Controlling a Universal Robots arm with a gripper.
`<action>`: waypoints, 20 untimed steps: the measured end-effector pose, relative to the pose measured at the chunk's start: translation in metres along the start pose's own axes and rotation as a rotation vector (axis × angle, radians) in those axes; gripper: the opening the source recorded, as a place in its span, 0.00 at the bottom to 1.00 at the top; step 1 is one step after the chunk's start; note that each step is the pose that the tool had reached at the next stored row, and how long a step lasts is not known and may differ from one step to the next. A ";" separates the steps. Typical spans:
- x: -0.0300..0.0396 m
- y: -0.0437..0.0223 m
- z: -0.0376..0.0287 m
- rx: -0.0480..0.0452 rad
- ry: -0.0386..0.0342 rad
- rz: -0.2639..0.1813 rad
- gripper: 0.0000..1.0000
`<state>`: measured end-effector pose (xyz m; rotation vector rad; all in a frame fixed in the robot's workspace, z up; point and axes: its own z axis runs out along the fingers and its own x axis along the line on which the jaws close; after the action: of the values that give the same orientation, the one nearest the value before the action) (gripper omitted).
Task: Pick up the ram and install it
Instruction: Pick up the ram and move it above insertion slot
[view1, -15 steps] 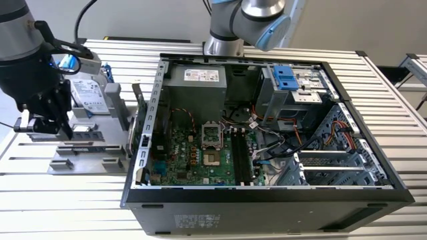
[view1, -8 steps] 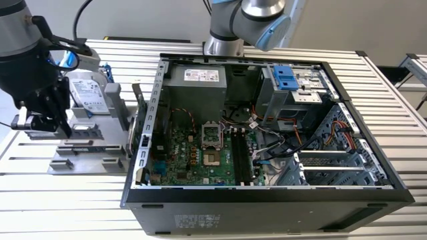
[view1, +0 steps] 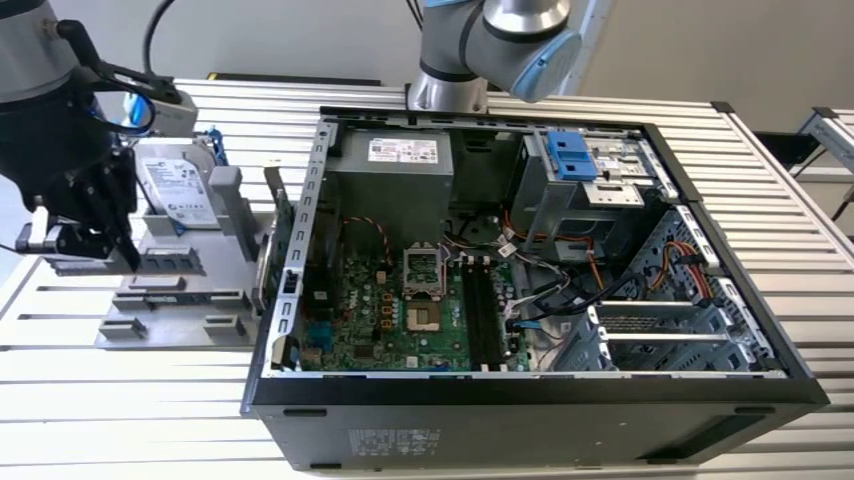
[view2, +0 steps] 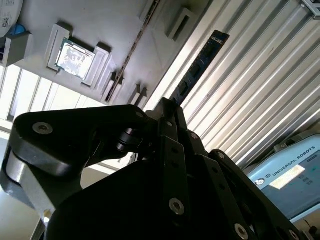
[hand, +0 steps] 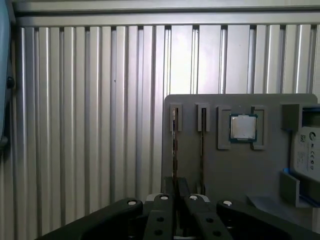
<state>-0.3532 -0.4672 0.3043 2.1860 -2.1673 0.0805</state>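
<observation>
Tabletop: ribbed slats of bare metal, pale silver with a dull sheen. Tray: smooth, matt grey, plastic-looking. Claw: smooth black links with a soft sheen, dotted with small bright metal screw heads. Ram: dark green circuit board, faintly glossy. Processor: silver metal lid that catches the light. Hard drive: silver metal under a white, paper-like label. Case: matt black outside, bare grey sheet metal inside, partly perforated. Motherboard: green board studded with dark and metallic parts. Arm: smooth silver metal with a glossy pale blue cap.
</observation>
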 end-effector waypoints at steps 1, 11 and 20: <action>0.0001 0.0000 -0.0009 0.0000 0.0001 0.000 0.00; 0.0007 0.0000 -0.0085 0.0000 0.0001 0.000 0.00; 0.0013 0.0001 -0.0157 0.0000 0.0000 0.000 0.00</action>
<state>-0.3531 -0.4672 0.3200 2.1861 -2.1672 0.0805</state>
